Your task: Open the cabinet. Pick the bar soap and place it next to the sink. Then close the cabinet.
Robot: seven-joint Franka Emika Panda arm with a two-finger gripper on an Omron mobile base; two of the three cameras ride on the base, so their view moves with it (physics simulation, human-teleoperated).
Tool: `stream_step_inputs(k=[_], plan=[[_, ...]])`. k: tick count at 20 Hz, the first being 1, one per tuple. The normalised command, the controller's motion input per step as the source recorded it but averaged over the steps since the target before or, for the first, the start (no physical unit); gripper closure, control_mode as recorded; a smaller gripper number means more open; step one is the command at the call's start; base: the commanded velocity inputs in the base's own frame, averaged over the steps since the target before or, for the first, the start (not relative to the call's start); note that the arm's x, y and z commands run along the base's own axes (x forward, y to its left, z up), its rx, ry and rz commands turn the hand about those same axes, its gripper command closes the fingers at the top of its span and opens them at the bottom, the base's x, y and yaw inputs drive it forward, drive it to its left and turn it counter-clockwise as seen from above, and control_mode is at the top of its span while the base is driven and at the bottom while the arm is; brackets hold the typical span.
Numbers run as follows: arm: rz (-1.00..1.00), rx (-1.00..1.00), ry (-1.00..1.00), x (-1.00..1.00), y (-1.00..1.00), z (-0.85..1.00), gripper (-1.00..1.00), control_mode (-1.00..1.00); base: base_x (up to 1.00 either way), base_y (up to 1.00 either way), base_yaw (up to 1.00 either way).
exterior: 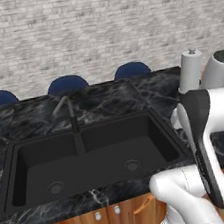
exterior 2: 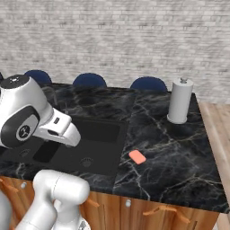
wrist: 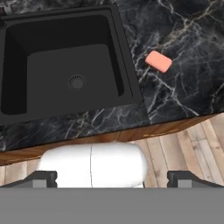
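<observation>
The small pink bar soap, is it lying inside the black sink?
No, the small salmon-pink bar soap lies on the black marble counter beside the matte-black sink.

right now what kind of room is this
Most likely a kitchen: a black sink with a faucet set into a marble counter, wooden cabinets below, and a paper towel roll.
</observation>
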Motion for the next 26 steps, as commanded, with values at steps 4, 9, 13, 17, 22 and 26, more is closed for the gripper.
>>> stream_step_inputs(k=[4, 9, 13, 17, 22, 26], plan=[[0.00, 0.00, 0.00, 0.00, 0.00, 0.00, -1.00, -1.00, 0.00, 0.00, 0.00], [0.00, 0.00, 0.00, 0.00, 0.00, 0.00, -1.00, 1.00, -0.07, 0.00, -0.03], [0.00, 0.00, 0.00, 0.00, 0.00, 0.00, -1.00, 1.00, -0.09, 0.38, -0.89], [0.00, 0.00, 0.00, 0.00, 0.00, 0.00, -1.00, 1.00, 0.01, 0.38, -1.00], [0.00, 0.00, 0.00, 0.00, 0.00, 0.00, -1.00, 1.00, 0.00, 0.07, -1.00], [0.00, 0.00, 0.00, 0.00, 0.00, 0.00, -1.00, 1.00, 0.00, -0.01, -1.00]])
